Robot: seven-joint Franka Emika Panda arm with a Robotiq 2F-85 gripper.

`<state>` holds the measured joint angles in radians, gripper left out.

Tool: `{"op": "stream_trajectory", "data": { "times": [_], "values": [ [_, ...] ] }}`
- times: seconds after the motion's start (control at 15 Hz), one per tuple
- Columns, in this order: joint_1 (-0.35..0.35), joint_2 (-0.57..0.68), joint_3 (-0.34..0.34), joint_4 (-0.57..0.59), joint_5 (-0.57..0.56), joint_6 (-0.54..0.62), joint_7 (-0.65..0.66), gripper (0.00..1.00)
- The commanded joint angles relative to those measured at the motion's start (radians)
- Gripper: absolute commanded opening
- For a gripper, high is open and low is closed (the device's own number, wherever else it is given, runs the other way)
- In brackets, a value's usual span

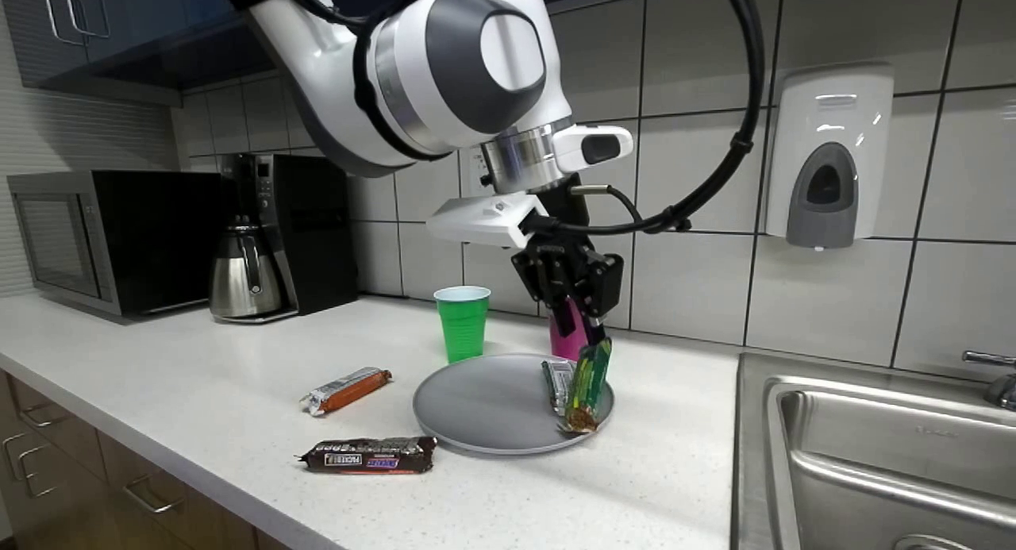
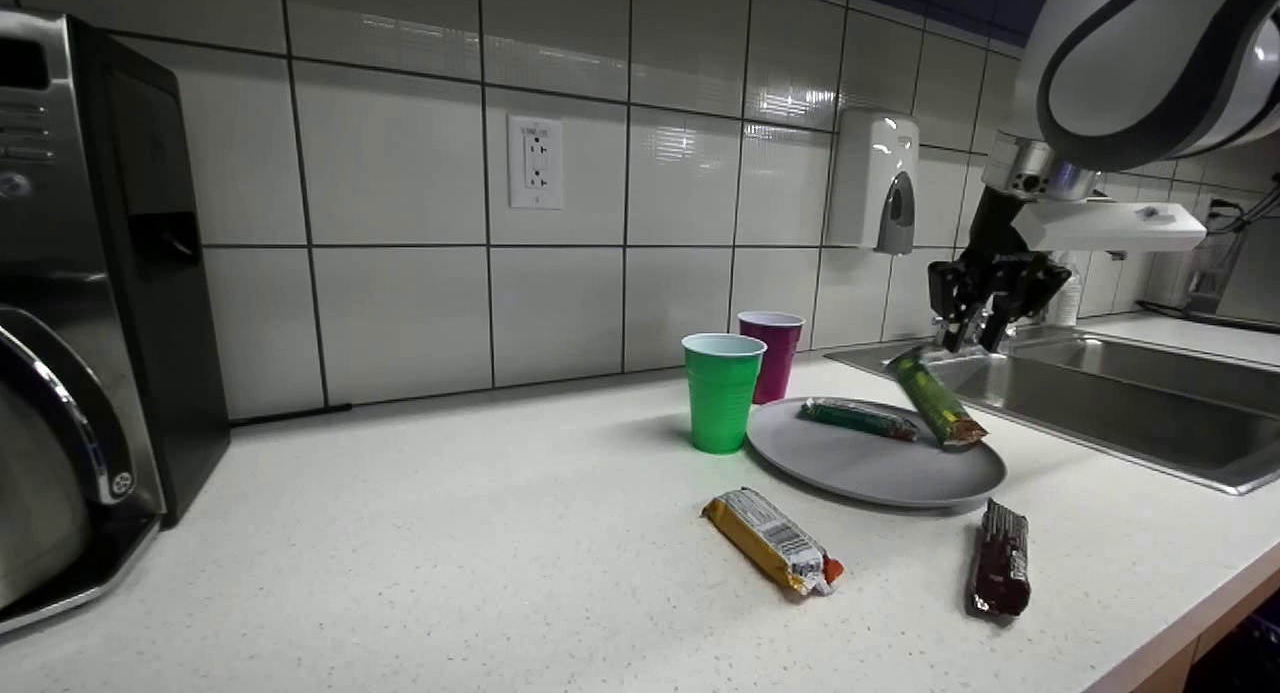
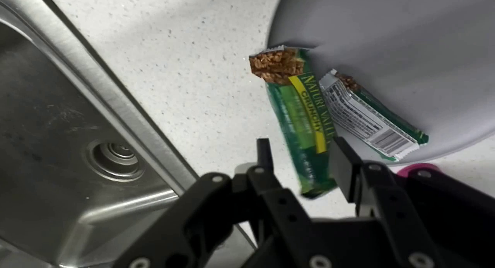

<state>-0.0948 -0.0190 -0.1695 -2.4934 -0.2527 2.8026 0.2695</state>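
Four wrapped bars (image 1: 369,456), two on the counter (image 2: 450,573), two cups (image 2: 722,398), one gray plate (image 2: 865,476) with one flat green bar (image 2: 858,419), one tilted green bar (image 2: 937,400) sloping up from it, beneath one gripper (image 2: 971,345), jaws partly spread, gripping nothing.

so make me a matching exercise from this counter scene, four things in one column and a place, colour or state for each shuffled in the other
1. Crunchy bar
2. tool
3. plate
4. white dispenser

A. open
B. on the tiled wall
C. green and tilted, brown end down
D. round and grey

Pairs: 1-C, 2-A, 3-D, 4-B
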Motion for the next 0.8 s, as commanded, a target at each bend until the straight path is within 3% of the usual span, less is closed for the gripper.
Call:
{"op": "stream_trajectory", "data": {
  "times": [0.0, 0.47, 0.53, 0.6, 0.73],
  "values": [
    [-0.003, -0.053, 0.034, -0.010, 0.043, -0.026, -0.049, 0.19],
    [-0.003, -0.042, 0.065, -0.016, 0.033, -0.031, -0.051, 0.19],
    [-0.003, -0.042, 0.067, -0.017, 0.027, -0.037, -0.048, 0.69],
    [-0.004, -0.040, 0.068, -0.018, 0.026, -0.039, -0.048, 0.70],
    [-0.004, -0.040, 0.068, -0.021, 0.035, -0.047, -0.058, 0.84]
  ]
}}
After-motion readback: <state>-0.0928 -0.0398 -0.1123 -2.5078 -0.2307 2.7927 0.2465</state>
